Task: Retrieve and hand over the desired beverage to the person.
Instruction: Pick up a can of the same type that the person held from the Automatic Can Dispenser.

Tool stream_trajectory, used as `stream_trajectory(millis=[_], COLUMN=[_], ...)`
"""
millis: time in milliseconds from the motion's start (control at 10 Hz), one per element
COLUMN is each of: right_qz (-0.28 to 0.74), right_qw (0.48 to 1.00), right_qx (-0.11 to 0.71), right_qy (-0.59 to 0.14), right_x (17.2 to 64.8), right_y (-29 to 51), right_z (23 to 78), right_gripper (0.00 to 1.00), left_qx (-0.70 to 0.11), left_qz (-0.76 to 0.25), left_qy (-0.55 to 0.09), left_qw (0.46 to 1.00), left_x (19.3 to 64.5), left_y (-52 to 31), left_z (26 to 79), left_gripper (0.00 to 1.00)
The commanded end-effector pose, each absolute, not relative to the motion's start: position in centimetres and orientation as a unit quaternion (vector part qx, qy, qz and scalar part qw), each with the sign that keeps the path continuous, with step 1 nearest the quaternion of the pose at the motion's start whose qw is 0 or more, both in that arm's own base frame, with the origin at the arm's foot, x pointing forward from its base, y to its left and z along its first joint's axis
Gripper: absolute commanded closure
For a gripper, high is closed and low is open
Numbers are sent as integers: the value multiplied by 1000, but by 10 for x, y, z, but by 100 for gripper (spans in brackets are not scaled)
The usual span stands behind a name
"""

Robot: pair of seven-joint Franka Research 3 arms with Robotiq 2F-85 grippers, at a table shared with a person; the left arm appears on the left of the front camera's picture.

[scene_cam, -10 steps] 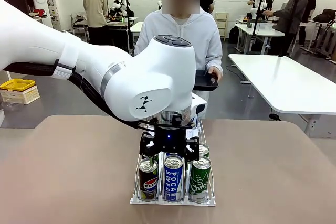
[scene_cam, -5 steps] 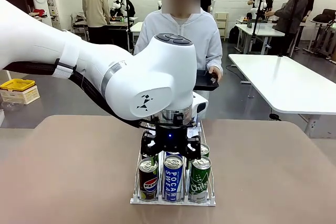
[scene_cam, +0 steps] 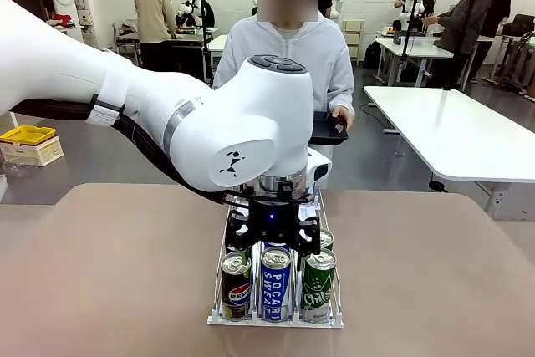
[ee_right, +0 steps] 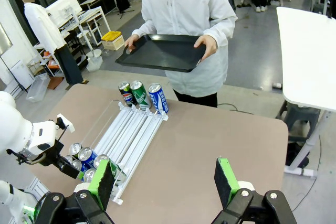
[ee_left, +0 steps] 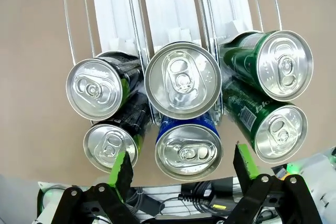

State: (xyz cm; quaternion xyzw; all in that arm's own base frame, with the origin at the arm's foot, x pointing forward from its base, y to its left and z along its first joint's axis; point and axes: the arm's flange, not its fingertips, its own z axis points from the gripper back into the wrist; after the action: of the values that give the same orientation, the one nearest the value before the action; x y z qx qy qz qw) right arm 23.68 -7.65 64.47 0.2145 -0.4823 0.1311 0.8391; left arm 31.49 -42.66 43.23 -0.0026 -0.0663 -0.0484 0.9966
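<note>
- My left gripper (ee_left: 182, 167) is released with nothing in it, hanging over the near-end cans in the rack (ee_left: 168, 3) on the desk (scene_cam: 435, 290). My right gripper (ee_right: 164, 181) is also released and empty, high above the desk.
- 6 cans sit under me, in 3 lanes, 2 deep. My pads look lined up either side of the blue can (ee_left: 188, 152) in the middle lane. The wide-angle lens distorts, though, so I can't vouch for the centring.
- Risk 1, wrong can: nothing in view tells me which drink is wanted. The blue can, the black cans (ee_left: 97, 88) and the green cans (ee_left: 283, 65) are all within reach.
- Risk 2, tight packing: the neighbours touch or nearly touch the blue can. A pad coming down off-centre would land on a rim or jam against a wire divider (ee_left: 137, 19) instead of sliding down the can's side.
- Risk 3, drag: lifting 1 can skewed could tip the can behind it or a neighbour.
- Risk 4, slip: the can wall is smooth, so a shallow or crooked grasp could let it twist or drop mid-carry.
- Risk 5, hand-over: the person (ee_right: 184, 9) stands at the far side holding a black tray (ee_right: 163, 53) in both hands.
  - 3 far-end cans (ee_right: 140, 94) stand on my likely path and are easy to clip if I carry low.
  - Setting down hard near the tray's edge could tilt it.
</note>
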Motion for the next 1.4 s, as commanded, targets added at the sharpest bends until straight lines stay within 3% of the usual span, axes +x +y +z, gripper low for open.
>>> stream_trajectory(millis=[0, 1300], right_qz=[138, 138], right_qw=[835, 835], right_qx=[226, 226], right_qy=[-482, -482], right_x=[239, 239], right_y=[-75, -75], right_z=[644, 644], right_gripper=[0, 0], left_qx=[-3, -3], left_qz=[-33, -14], left_qy=[-68, -76], left_qw=[997, 997], left_x=[316, 335], left_y=[-435, -437], left_z=[432, 429], left_gripper=[0, 0])
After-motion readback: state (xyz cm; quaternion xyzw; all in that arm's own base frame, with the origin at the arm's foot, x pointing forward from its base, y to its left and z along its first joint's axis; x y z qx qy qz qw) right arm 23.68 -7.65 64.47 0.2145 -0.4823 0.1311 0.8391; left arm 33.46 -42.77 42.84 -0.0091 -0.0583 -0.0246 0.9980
